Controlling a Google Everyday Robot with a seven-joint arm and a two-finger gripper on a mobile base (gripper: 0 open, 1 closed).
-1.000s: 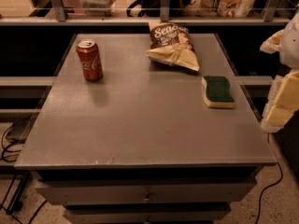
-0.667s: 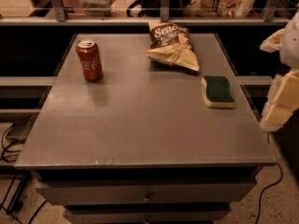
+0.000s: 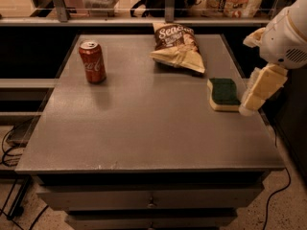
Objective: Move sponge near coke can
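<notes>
Tool: here it comes. The tool has swung in from the right side of the view and now hangs just beside the sponge, with its pale tip in line with the sponge's near right corner in the view.
Tool state: apart. The sponge sits beside it, not in it.
Contact: tip and sponge look very close in the view. Whether they touch, I cannot tell.
Sponge: lying flat on the surface close to its right edge, green side up, with the yellow foam showing along the near side. It has not budged from a second ago.
What that means: this reads as the approach, with the tool closing on its target. Nothing is gripped yet as far as I can judge, so the carrying part of the task is all still to do.
Coke can: upright, well apart from the sponge, far off to its left in the view and a little further back. It is also unmoved. A wide stretch of bare surface lies between the two.
Chip bag: lying behind the sponge and to its left, near it but clear of it, and just as it was. My guess is that a path from the sponge to the can runs in front of the bag rather than through it.
</notes>
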